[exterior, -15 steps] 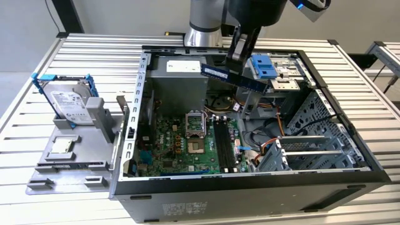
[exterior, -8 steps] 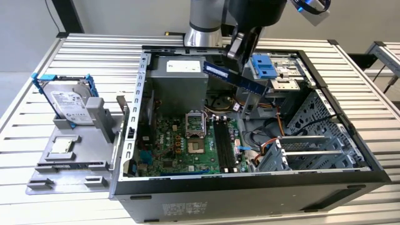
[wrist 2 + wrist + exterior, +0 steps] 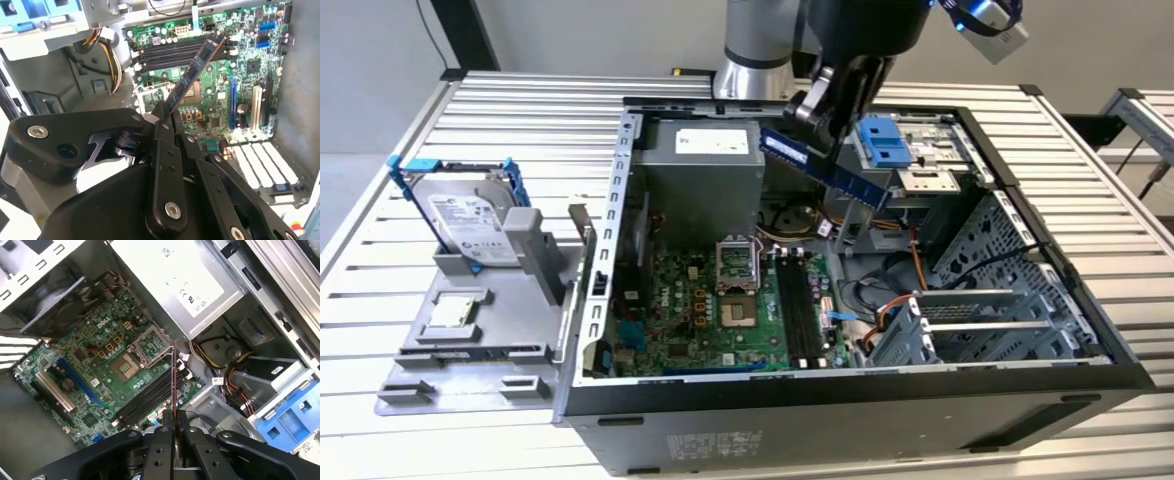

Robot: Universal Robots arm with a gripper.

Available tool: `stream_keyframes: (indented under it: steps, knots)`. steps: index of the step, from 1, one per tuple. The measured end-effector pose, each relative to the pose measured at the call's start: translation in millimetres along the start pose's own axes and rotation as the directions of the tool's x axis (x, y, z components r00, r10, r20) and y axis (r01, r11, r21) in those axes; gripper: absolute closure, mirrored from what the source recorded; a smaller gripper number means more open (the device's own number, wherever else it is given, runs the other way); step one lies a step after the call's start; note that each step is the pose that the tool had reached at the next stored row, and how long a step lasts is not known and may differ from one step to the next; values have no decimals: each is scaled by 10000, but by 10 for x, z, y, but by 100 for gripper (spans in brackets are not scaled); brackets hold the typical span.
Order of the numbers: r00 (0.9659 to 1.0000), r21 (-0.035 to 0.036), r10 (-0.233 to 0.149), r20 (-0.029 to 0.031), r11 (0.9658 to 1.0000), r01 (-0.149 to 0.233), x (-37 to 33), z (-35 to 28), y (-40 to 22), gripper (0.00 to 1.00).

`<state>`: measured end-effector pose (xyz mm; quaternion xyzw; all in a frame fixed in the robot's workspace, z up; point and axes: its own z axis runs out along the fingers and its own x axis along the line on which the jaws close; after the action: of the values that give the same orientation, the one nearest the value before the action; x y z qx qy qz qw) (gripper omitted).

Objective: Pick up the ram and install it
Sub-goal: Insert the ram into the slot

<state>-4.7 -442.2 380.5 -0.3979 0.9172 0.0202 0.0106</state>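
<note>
one ram (image 3: 854, 180) tight in the tool (image 3: 810, 115) above an open case (image 3: 854, 400) on a slatted table (image 3: 534, 110)

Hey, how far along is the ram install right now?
Pickup looks done: the gripper is shut on the ram, holding it tilted in the air over the open computer case. Installing is not yet done: the ram sits apart from the motherboard's black slots, which look empty in the second wrist view.

light: bright, even | glare: power supply (image 3: 175, 280) top washed pale | shadow: case (image 3: 854, 415) interior dim
</note>
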Motion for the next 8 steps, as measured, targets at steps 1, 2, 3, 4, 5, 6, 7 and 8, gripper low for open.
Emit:
stream_keyframes:
  steps: [1,2,3,4,5,6,7,8]
  knots:
    - [9999,6,171,5,9999,-171,0,0,0,100]
    - [9992,14,397,12,9992,-397,0,0,0,100]
    - [9984,19,557,17,9984,-557,0,0,0,100]
    - [9972,25,749,23,9972,-749,0,0,0,100]
    - [9956,33,932,27,9956,-932,0,-1,0,100]
    - [9927,41,1206,36,9927,-1206,0,-1,0,100]
    - [9892,49,1466,45,9892,-1466,0,0,0,100]
    - [9855,56,1694,53,9855,-1695,0,0,0,100]
